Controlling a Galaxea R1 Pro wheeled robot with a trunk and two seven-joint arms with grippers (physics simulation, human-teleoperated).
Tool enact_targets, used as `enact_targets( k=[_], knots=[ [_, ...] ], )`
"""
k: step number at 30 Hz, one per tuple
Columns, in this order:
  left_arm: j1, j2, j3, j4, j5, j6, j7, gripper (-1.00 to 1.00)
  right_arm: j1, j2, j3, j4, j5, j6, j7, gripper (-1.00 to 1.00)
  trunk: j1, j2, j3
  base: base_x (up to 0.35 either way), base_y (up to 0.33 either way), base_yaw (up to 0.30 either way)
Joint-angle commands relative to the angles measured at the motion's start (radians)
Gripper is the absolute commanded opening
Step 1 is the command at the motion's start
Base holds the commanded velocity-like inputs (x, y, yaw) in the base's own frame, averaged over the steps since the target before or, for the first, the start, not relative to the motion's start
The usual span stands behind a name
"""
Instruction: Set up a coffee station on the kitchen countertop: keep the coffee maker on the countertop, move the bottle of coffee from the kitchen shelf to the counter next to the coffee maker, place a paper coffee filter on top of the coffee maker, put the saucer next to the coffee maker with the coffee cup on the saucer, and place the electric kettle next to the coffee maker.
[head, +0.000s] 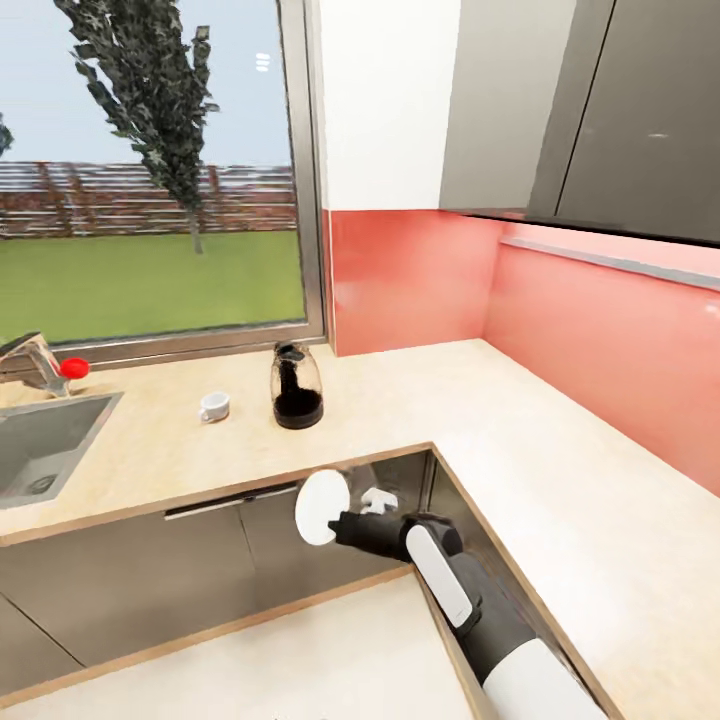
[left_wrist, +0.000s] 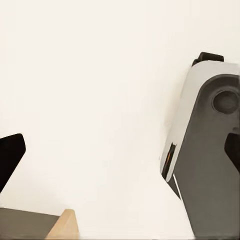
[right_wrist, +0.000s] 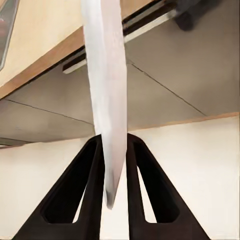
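Up and far to the left of the right gripper (head: 338, 524): steel sink (head: 40, 455) set into the kitchen countertop (head: 440, 400). Nearer, still up-left: coffee cup (head: 214, 406) standing alone on the counter, then the electric kettle (head: 297, 386) just beside it, almost straight above the claw. No coffee maker in sight.

At the claw itself: saucer (head: 321, 507) pinched by its rim, jaws nearly shut on it, seen edge-on between the two black fingers (right_wrist: 92, 200) in the right wrist view, saucer (right_wrist: 107, 90) standing on edge with its long axis running straight out from the gripper. Held below the counter edge, in front of the grey cabinet fronts (head: 210, 560).

Key relation, judged: counter surface above and ahead of the claw, so lift first, then tip the plate flat. Right arm already carrying, clearly the nearer one.

Left gripper (left_wrist: 10, 155): just two dark fingertips, wide apart, over pale floor; open.
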Motion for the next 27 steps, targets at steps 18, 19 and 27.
enact_targets(
  k=[18,19,27],
  knots=[
    [0.013,0.023,0.013,0.028,0.002,-0.092,0.002,1.00,0.074,-0.002,0.050,0.046,0.003,0.004,0.011,-1.00,0.001,-0.002,-0.008,-0.186,0.060,0.275],
    [0.012,0.022,0.013,0.027,0.002,-0.093,0.002,1.00,0.077,-0.002,0.050,0.057,0.003,0.004,0.011,-1.00,0.001,-0.002,-0.009,-0.069,0.053,0.274],
    [0.010,-0.001,0.010,0.018,0.002,-0.096,0.001,1.00,0.082,-0.002,0.049,0.392,0.036,-0.050,0.013,-1.00,0.001,-0.002,-0.012,-0.013,0.010,0.274]
  ],
)
